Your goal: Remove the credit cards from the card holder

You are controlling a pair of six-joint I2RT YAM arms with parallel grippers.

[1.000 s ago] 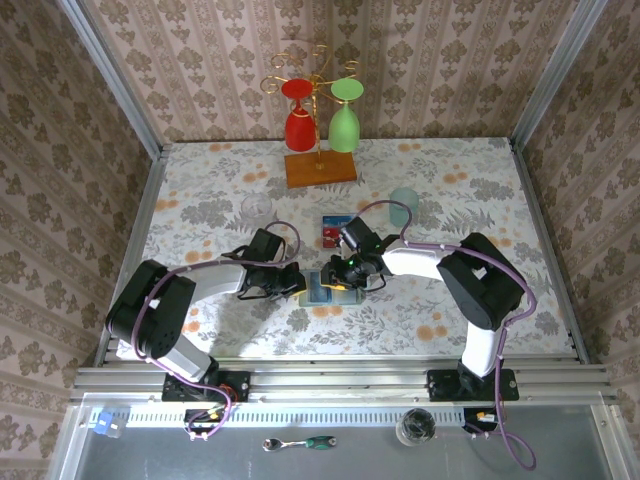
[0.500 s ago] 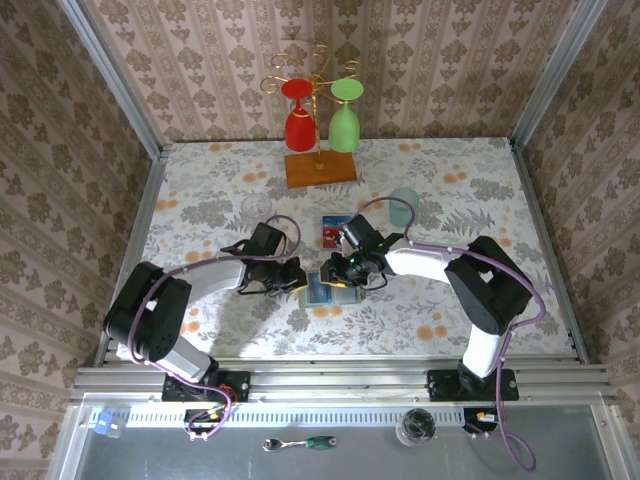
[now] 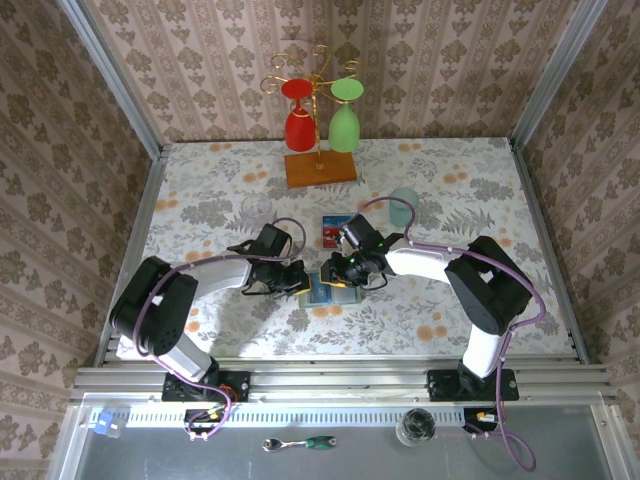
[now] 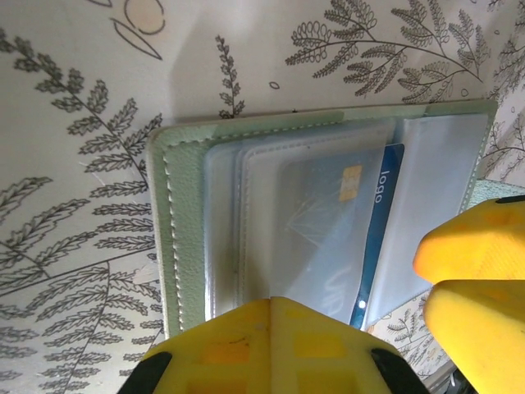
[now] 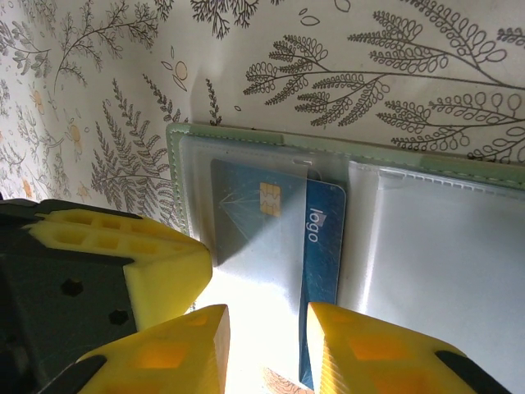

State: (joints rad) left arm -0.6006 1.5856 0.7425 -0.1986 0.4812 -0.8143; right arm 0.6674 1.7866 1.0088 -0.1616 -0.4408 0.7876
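The blue card (image 5: 321, 238) sits partly slid out of a clear pocket in the open card holder (image 5: 175, 164), which lies flat on the table (image 3: 200, 190) between the two arms. To do this step well, the left gripper (image 4: 271, 324), closed and empty, should pin the holder's edge. Meanwhile the right gripper (image 5: 267, 349), partly open and holding nothing, should nip the card's free end and draw it straight along the pocket. Counted: one holder, one card inside, two loose cards (image 3: 333, 230) lying beyond it.

left hand (image 3: 297, 281), right hand (image 3: 338, 277) flank card holder (image 3: 319, 294)
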